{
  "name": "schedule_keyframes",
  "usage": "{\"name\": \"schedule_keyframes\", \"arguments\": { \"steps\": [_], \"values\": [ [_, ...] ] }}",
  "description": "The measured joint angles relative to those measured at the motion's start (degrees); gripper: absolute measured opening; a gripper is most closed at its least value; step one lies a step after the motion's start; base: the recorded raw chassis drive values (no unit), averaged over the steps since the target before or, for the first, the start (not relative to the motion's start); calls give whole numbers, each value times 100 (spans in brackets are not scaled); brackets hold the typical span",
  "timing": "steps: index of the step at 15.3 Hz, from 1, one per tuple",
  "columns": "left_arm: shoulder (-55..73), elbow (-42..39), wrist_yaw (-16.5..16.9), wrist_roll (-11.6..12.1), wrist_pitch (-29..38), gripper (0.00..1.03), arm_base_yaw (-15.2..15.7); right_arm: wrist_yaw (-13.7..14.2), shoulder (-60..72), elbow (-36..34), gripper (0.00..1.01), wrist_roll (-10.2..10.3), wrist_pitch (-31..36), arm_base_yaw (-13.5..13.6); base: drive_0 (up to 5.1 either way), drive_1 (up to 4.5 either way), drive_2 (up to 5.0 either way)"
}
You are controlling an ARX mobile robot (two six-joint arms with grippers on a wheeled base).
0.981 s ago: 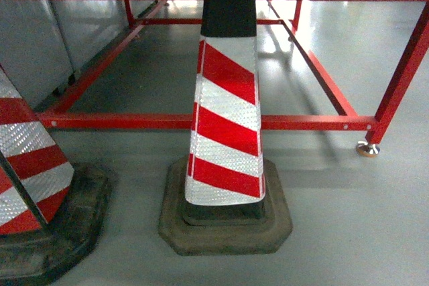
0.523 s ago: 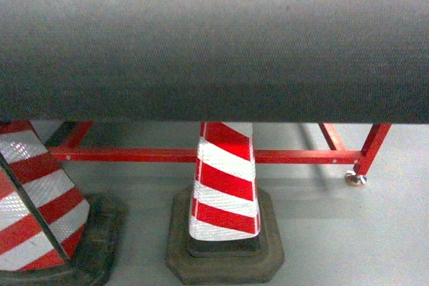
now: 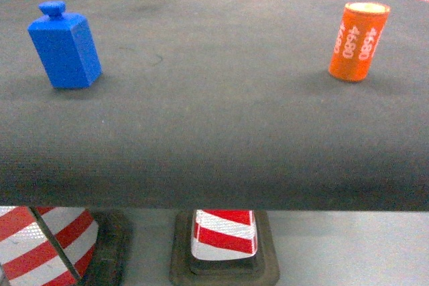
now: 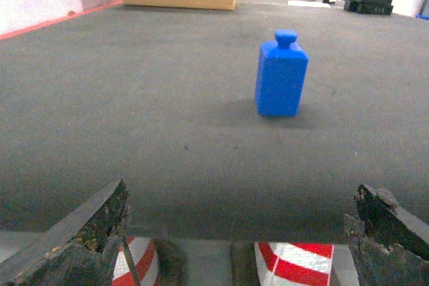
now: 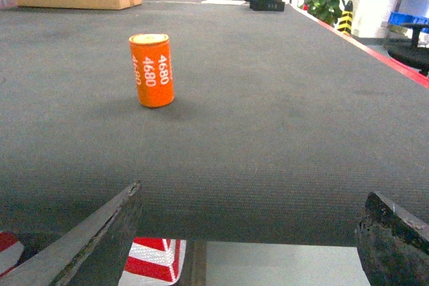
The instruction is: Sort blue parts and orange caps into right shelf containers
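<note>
I was at the very start of the sort, with nothing yet picked. Both my hands hung low at the near edge of the dark tabletop (image 3: 214, 132), each spread wide and holding nothing: the left hand (image 4: 241, 239) faced the blue part (image 4: 281, 75), which stood upright well ahead of it, and the right hand (image 5: 248, 232) faced the orange cap (image 5: 152, 69), upright with "4680" printed down its side. In the head view the blue part (image 3: 65, 48) stood far left and the orange cap (image 3: 358, 41) far right, well apart. The next move, I judged, called for lifting a hand above the tabletop edge and reaching forward to close on one piece. The shelf and its containers were partly in view at the top right of the right wrist picture, and only my fingertips showed at the frame bottoms. Striped traffic cones (image 3: 224, 232) stood below the edge.
</note>
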Motion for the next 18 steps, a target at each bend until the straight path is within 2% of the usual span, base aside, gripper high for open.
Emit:
{"name": "schedule_keyframes", "arguments": {
  "steps": [18],
  "values": [
    [0, 0, 2, 4, 7, 98, 0, 0, 0, 0, 98, 0, -4, 0, 0, 0, 0]
  ]
}}
